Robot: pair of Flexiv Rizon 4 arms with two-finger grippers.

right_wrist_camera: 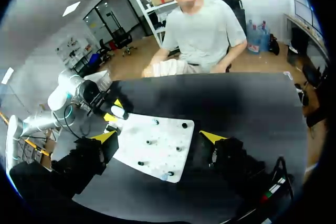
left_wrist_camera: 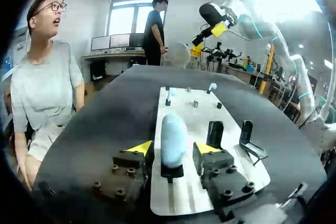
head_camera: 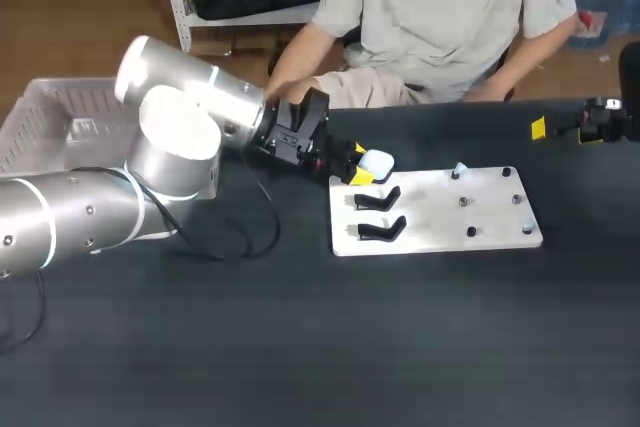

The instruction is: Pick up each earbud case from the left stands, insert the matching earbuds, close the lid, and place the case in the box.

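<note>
A pale blue earbud case (head_camera: 378,160) (left_wrist_camera: 173,140) stands upright on the farthest black stand at the left end of the white plate (head_camera: 440,232). My left gripper (head_camera: 366,169) (left_wrist_camera: 173,148) straddles it, one yellow tip close on each side, with a thin gap showing at both. Two more black stands (head_camera: 378,199) (head_camera: 383,230) are bare. A small pale blue earbud (head_camera: 460,167) sits on a peg at the plate's far edge. My right gripper (right_wrist_camera: 157,137) (head_camera: 562,130) hovers open beyond the plate's right end, holding nothing.
Several small dark pegs (head_camera: 463,202) dot the right half of the plate. A translucent white box (head_camera: 50,112) sits at the table's far left, behind my left arm. Dark bare tabletop (head_camera: 320,347) stretches in front of the plate.
</note>
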